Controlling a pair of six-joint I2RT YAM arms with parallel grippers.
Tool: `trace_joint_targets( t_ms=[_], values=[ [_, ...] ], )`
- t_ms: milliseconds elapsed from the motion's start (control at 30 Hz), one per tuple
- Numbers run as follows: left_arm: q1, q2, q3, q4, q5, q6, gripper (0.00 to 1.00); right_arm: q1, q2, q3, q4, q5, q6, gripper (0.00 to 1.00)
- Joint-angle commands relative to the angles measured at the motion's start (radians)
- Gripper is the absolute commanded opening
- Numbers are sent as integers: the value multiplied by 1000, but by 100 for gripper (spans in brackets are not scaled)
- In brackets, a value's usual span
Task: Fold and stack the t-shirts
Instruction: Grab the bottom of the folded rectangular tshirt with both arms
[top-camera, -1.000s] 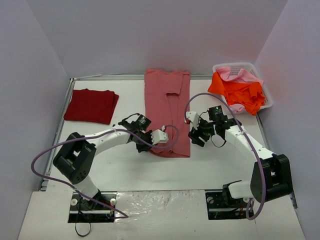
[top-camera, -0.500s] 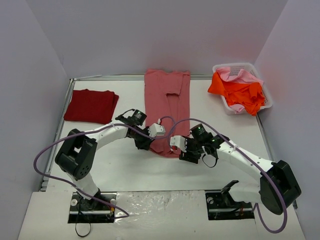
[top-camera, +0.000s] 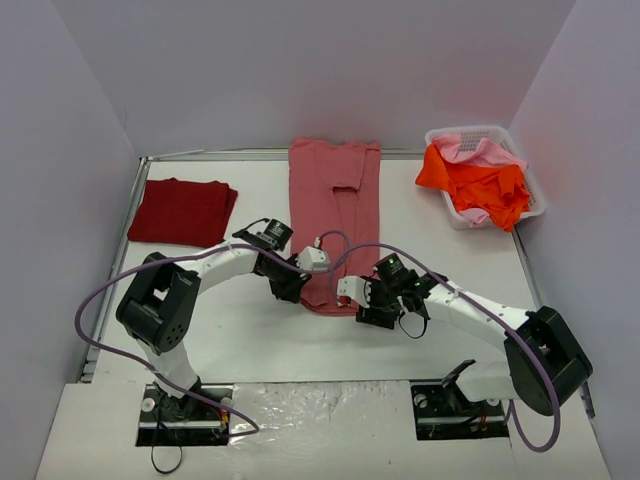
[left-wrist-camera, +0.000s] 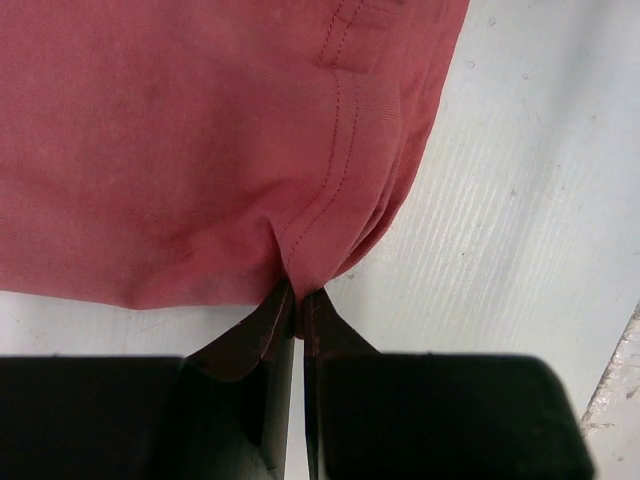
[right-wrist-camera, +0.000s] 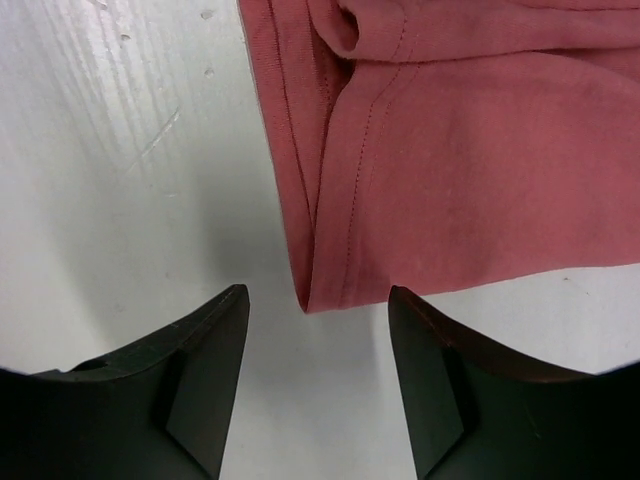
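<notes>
A muted rose-red t-shirt (top-camera: 334, 205) lies folded into a long strip down the middle of the table. My left gripper (top-camera: 303, 283) is shut on its near left corner; in the left wrist view the hem (left-wrist-camera: 330, 230) bunches between the closed fingertips (left-wrist-camera: 297, 300). My right gripper (top-camera: 357, 298) is open at the near right corner; in the right wrist view the folded corner (right-wrist-camera: 330, 290) lies between the spread fingers, untouched. A folded dark crimson t-shirt (top-camera: 182, 211) lies at the far left. Orange (top-camera: 480, 183) and light pink (top-camera: 470, 150) t-shirts are heaped in the basket.
A white lattice basket (top-camera: 533, 186) stands at the far right corner. The table (top-camera: 250, 330) is white with a metal rail along its left and far edges. Purple cables loop from both arms over the near table.
My right arm has swung left and down from beside the shirt's right edge to its near right corner. My left gripper has turned slightly, staying at the near left corner.
</notes>
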Motion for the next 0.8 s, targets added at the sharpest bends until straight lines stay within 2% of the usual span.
trace_joint_targets(
  t_ms=[0,133,233,500,533,633,767],
  values=[
    [13,-7,41,-27,47,-6,2,17,47,-3,41,26,4,54],
    [14,-1,47,-33,51,-5,3,21,90,5,44,37,-7,56],
    [21,-1,45,-34,56,-5,2,21,120,9,43,40,-5,53],
    [31,-14,35,-37,71,0,2,23,155,28,24,55,16,20],
    [33,-15,35,-39,70,3,2,21,152,29,20,55,18,13],
    [33,-17,33,-42,70,9,2,23,143,32,7,66,22,3],
    [33,-20,35,-51,67,15,2,20,141,50,-16,63,35,0]
  ],
)
